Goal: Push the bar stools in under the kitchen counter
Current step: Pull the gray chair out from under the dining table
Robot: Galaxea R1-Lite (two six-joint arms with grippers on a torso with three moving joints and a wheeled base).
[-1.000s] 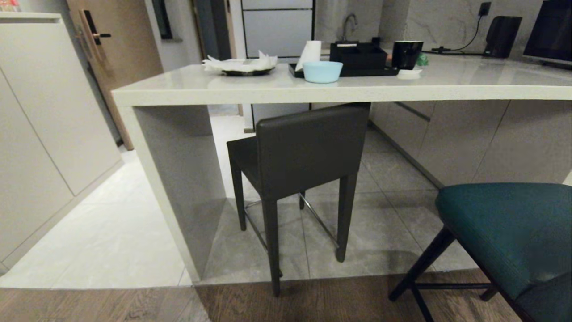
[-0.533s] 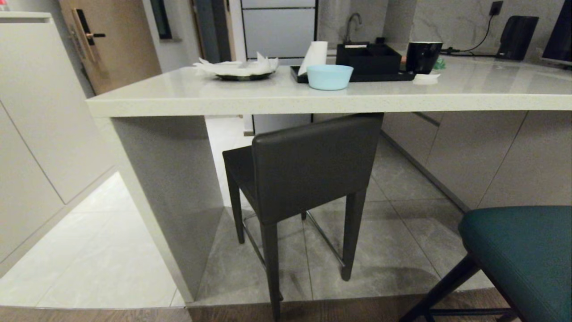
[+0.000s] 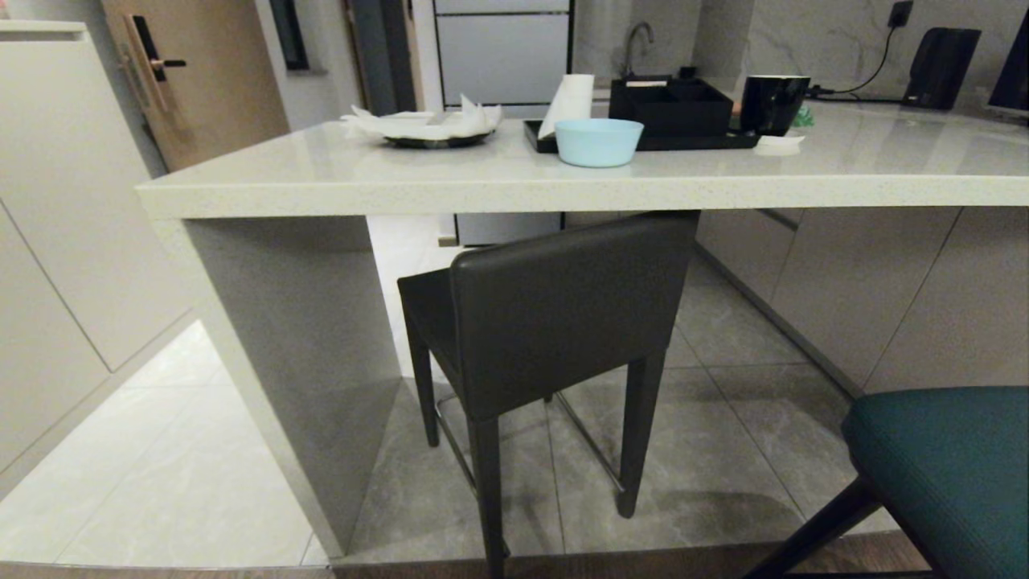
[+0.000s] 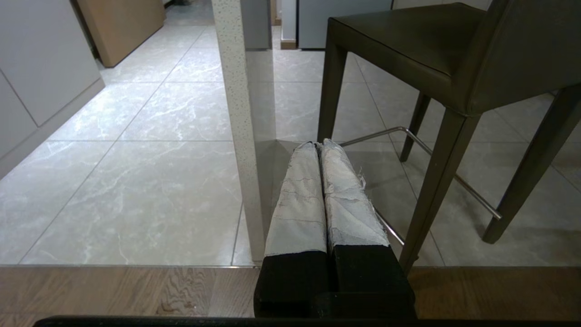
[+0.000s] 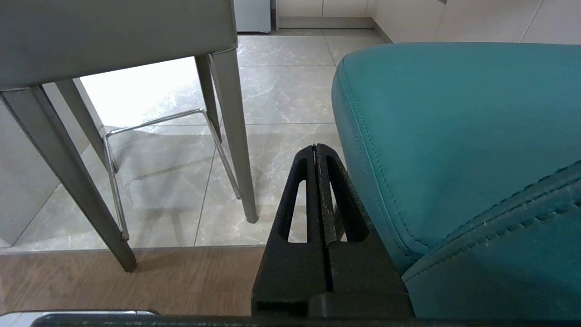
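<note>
1. Our view has closed in on the pale speckled stone kitchen counter (image 3: 563,189); the stools themselves haven't moved.
2. The dark grey-brown flat-backed bar stool (image 3: 555,322) sits partly under the counter; the teal leather stool (image 3: 949,474) stands outside.
3. Our left gripper (image 4: 320,147) and right gripper (image 5: 316,150) are both closed, empty.
4. Grey floor tiles (image 3: 723,450) meet wood flooring (image 4: 127,290); a light blue bowl (image 3: 599,142) sits on the counter.

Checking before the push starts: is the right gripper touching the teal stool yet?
Cannot tell. In the right wrist view the shut right gripper overlaps the teal stool, showing neither gap nor contact.

A home kitchen. A stone counter (image 3: 498,189) carries a bowl (image 3: 599,142) and paper roll (image 3: 568,102), a tap (image 3: 635,36) behind. Bar stools (image 3: 555,322) stand on tiled and wood floor (image 3: 201,482).
</note>
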